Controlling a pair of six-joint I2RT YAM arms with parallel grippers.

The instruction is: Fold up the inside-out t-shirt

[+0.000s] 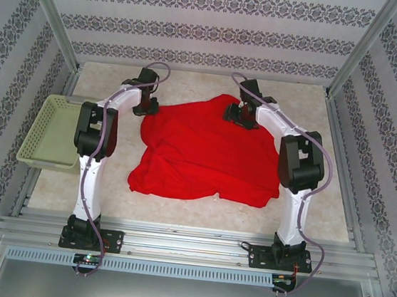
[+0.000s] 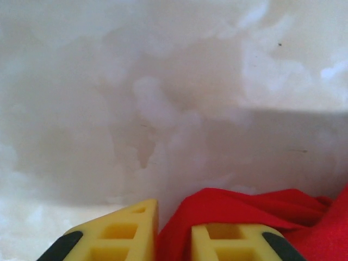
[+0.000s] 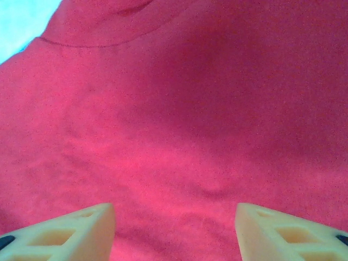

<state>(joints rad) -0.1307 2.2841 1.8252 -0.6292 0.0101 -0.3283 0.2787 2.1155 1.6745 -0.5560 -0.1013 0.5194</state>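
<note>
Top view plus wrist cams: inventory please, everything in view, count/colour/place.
t-shirt: 1, red, crumpled mid-table
basket: 1, pale green, at the table's left edge
table: 1, pale marbled, under the t-shirt
left gripper: 1, yellow, closed on the t-shirt's far-left edge
right gripper: 1, pale yellow, open over the t-shirt's far-right part

top: high, rear | wrists: close, downward; share t-shirt [image 1: 205, 149] (all)
</note>
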